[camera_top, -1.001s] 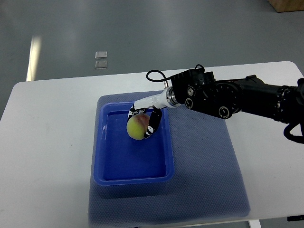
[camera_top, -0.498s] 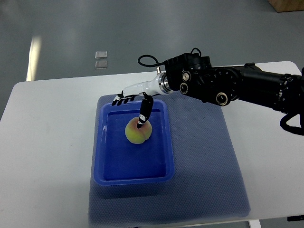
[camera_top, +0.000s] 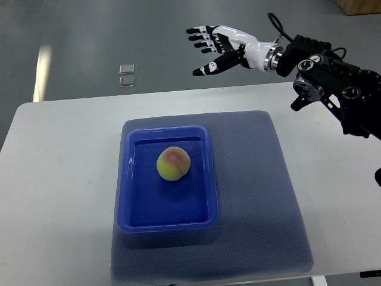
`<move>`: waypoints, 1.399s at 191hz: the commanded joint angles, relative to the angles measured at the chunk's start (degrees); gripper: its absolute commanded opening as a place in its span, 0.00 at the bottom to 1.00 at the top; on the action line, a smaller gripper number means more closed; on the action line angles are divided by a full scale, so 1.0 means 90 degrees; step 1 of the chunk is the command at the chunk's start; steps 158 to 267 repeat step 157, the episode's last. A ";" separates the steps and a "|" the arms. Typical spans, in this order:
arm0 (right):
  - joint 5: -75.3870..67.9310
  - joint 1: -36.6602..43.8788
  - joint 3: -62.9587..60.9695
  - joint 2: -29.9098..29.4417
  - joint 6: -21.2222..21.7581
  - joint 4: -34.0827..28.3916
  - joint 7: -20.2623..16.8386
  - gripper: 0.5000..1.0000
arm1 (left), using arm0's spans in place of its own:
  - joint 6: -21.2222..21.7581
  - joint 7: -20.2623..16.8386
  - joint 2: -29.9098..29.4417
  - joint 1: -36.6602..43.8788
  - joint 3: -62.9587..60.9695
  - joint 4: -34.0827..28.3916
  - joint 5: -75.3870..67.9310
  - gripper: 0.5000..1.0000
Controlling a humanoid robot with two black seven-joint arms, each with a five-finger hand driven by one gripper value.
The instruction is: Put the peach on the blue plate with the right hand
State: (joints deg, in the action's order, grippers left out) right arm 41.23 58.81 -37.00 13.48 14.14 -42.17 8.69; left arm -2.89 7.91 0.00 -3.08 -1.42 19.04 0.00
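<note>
One big white worktop [camera_top: 59, 179] fills most of what you see, and beyond its far edge you can see grey floor [camera_top: 149, 36]. On the worktop lies a dark blue mat [camera_top: 262, 196], and it has a bumpy, woven look. The blue plate [camera_top: 128, 179] sits on the left part of that mat. It looks more like a deep tray with four walls and round corners. You can see the right arm [camera_top: 333, 80] coming in from the right edge, black and full of round joints, high up near the far right corner of the worktop. A black cable [camera_top: 275, 24] loops up by its wrist. The right hand [camera_top: 223, 44] is white with black tips, and it hangs over the floor past the far edge of the worktop, well apart from the plate. Its fingers [camera_top: 199, 36] are spread wide and hold nothing, and the thumb [camera_top: 208, 67] points down and to the left. The peach [camera_top: 173, 164] rests inside the blue plate, near the middle and a bit toward the far wall. It is yellow-green with a red blush on top, and nothing touches it but the plate. Two small pale squares [camera_top: 126, 74] lie on the floor, one just behind the other. You cannot see the left arm.
</note>
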 commanded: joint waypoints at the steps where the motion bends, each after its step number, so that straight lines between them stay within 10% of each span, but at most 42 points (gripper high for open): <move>1: -0.0440 -0.0840 -0.1210 -0.0111 -0.0116 0.0008 0.0080 0.84 | 0.0009 0.0010 0.0000 0.0000 -0.0009 0.0003 0.0001 1.00; 99: -0.3663 -0.2032 -0.2705 -0.0961 -0.0087 0.0330 0.0578 0.86 | 0.0009 0.0010 0.0000 0.0000 0.0001 0.0023 -0.0009 1.00; 267: -0.3800 -0.2130 -0.2705 -0.1048 -0.0077 0.0379 0.0588 0.86 | 0.0009 0.0010 0.0000 0.0000 -0.0009 0.0003 0.0001 1.00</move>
